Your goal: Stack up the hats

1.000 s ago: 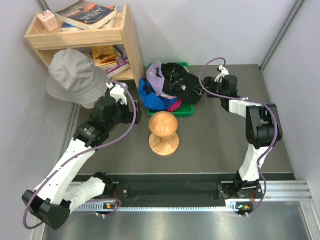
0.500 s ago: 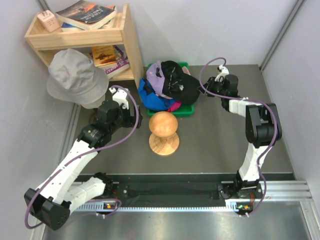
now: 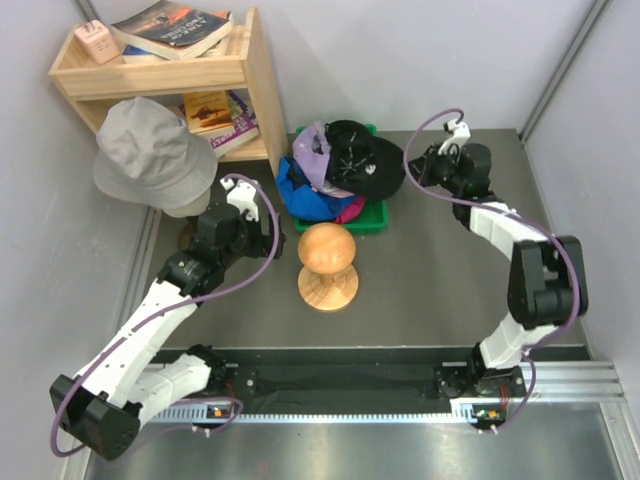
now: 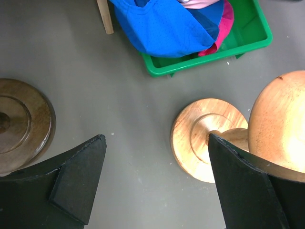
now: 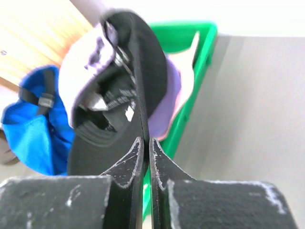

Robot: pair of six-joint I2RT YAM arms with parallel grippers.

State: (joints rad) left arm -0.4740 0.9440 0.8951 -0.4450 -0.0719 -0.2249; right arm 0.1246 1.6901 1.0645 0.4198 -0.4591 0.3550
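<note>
Right fingers (image 5: pixel 127 164) are pressed nearly together on a thin edge of the black cap (image 5: pixel 150 67). Left fingers (image 4: pixel 71 183) are spread wide with nothing held, over bare bench (image 4: pixel 133 109) between the wooden stand (image 4: pixel 200 138) and a dark round base (image 4: pixel 19 124). The black cap is at the far right of the pile in the green tray (image 3: pixel 372 226), with its open side turned toward the right arm. The lavender cap (image 5: pixel 164 112) is tucked against it. Whether it is lifted clear of the pile cannot be told. Nothing is seated on the stand yet, so the task is judged barely begun.

Risks:
- The grip is taken on a narrow strip of soft fabric, so the cap could slip out if swung fast.
- The lavender cap could be dragged out with it, since the two are nested.
- The tray could be tugged if a strap snags.
- A floppy crown could collapse and miss the stand's round head.

Views:
- The pinch itself is shown close by the right wrist view. From the top view that contact is seen at the cap's brim.
- The blue cap (image 4: pixel 162 28), a magenta cap (image 4: pixel 228 24) and the stand's foot are shown close by the left wrist view.
- The dark base is largely covered in the top view by the grey hat (image 3: pixel 150 150).
- The whole layout is given only by the top view: tray far, stand near it, arms either side.
</note>
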